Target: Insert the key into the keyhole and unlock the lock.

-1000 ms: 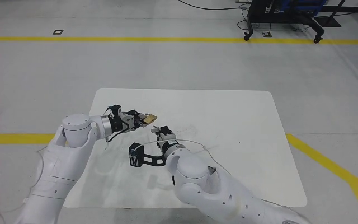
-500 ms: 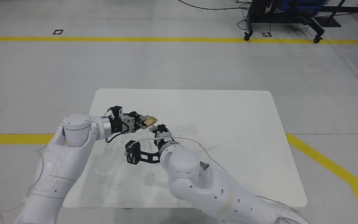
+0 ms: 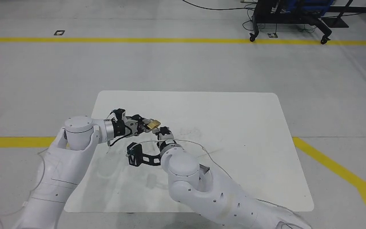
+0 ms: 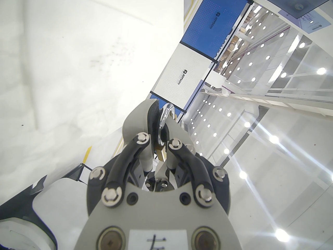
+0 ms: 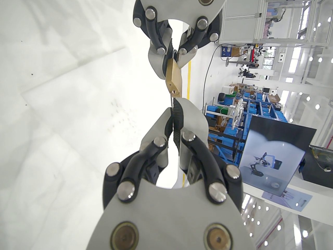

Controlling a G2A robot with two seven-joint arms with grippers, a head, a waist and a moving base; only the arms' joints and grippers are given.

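Key (image 5: 171, 103) between closed right fingers (image 5: 188, 117), lock (image 5: 173, 75) between closed left fingers (image 4: 135, 124), above white table (image 3: 240, 123).

Grey polished floor (image 3: 171, 63), marked with yellow lines (image 3: 114, 40). White table (image 3: 246, 131) stands on it, its surface lightly scuffed. Black wheeled frame (image 3: 289, 17) at the far right, with a cable (image 3: 211, 7) beside it. Blue storage racks (image 5: 234, 120) and bright ceiling lights (image 4: 273, 139) beyond.

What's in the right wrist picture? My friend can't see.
The right hand pinches a key, its tip at the keyhole end of a brass lock. The left hand holds the lock opposite, above a white table.
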